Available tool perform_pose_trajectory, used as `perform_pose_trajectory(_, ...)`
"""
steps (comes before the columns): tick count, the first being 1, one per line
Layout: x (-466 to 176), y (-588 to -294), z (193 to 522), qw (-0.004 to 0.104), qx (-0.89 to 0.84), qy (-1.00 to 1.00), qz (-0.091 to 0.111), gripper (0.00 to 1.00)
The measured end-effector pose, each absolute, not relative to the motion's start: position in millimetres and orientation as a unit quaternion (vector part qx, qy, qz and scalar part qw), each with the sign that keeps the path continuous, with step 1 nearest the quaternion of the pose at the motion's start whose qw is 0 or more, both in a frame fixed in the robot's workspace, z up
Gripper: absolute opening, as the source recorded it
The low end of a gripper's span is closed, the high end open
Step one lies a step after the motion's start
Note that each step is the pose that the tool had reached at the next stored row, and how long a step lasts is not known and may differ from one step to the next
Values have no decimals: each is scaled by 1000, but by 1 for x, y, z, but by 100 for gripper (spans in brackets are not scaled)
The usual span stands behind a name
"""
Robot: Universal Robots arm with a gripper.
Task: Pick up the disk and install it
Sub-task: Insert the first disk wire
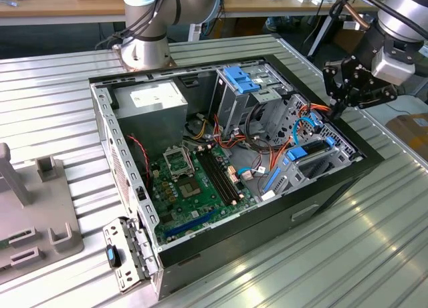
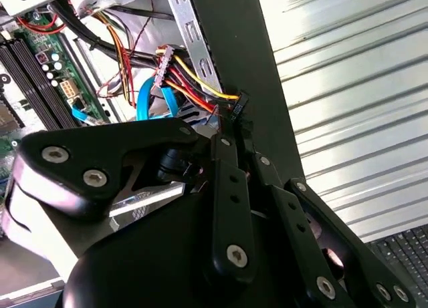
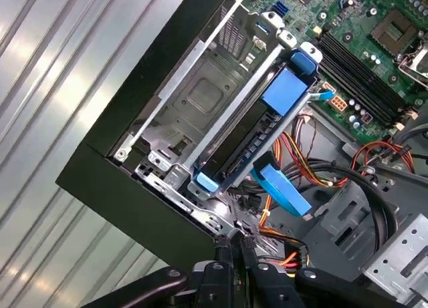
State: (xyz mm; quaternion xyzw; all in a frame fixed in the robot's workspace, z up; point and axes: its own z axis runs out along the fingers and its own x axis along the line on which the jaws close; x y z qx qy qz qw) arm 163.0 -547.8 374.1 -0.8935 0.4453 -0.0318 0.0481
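Observation:
The disk lies in the drive bay at the front corner of the open computer case, toward the exterior view's right. It shows as a dark slab in a bright blue carrier in the first wrist view. My black gripper hangs over the case's edge just behind that bay. Its fingers are shut together. In both wrist views the gripper ends at a black connector on red, yellow and orange wires. Whether it grips the connector I cannot tell.
A lighter blue ribbed bracket sits on the drive cage at the back. The green motherboard and the power supply lie inside the case. Another arm's base stands behind it. A grey fixture is at the exterior view's left.

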Motion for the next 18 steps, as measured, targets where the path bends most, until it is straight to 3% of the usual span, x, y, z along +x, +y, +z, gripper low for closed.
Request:
perform_pose_trajectory(4,163,-548,373,44,-841,538,-37,16)
perform_pose_trajectory(18,149,-548,373,44,-826,561,-38,16)
